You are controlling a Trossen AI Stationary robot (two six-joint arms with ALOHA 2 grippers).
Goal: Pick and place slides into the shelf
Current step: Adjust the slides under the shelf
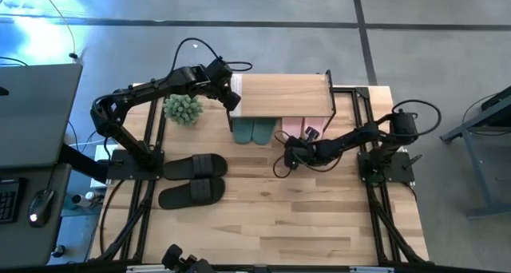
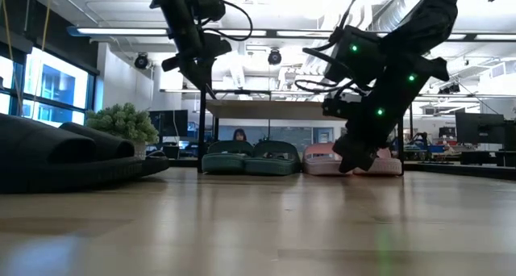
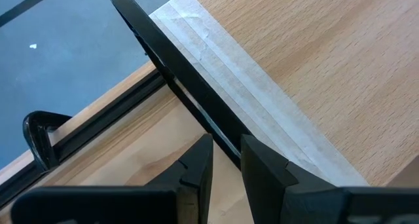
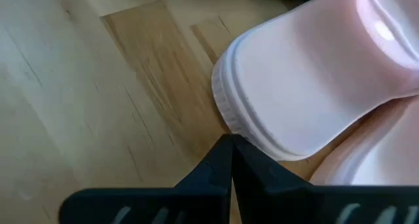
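Note:
The shelf (image 1: pixel 283 95), a light plank on black legs, stands at the table's far edge. The dark green pair (image 1: pixel 252 131) and the pale pink pair (image 1: pixel 297 128) lie under it, with their near ends sticking out. The black pair (image 1: pixel 192 180) lies flat on the table at the left. My left gripper (image 1: pixel 233 100) sits at the shelf's left edge, shut on its black frame. My right gripper (image 1: pixel 289 155) is low over the table, just in front of the pink slides (image 2: pixel 322 159), fingers shut. My left gripper pinches the black metal bar (image 3: pixel 196 99) that runs along the left edge of the shelf's plank, one finger (image 3: pixel 200 165) on each side. The fingers come from above and lie across the bar. The shelf stands on the table. My right gripper has the tips of its shut fingers (image 4: pixel 229 152) against the rounded near end of a pink slide (image 4: pixel 226 116), low by the sole's edge. It comes slanting down from the table's near right side. The slide lies on the table.
A small green potted plant (image 1: pixel 183 108) stands left of the shelf, under my left arm. Black frame rails (image 1: pixel 363 113) run along the table's sides. A broad stretch of bare wood (image 1: pixel 279 217) lies toward the near edge.

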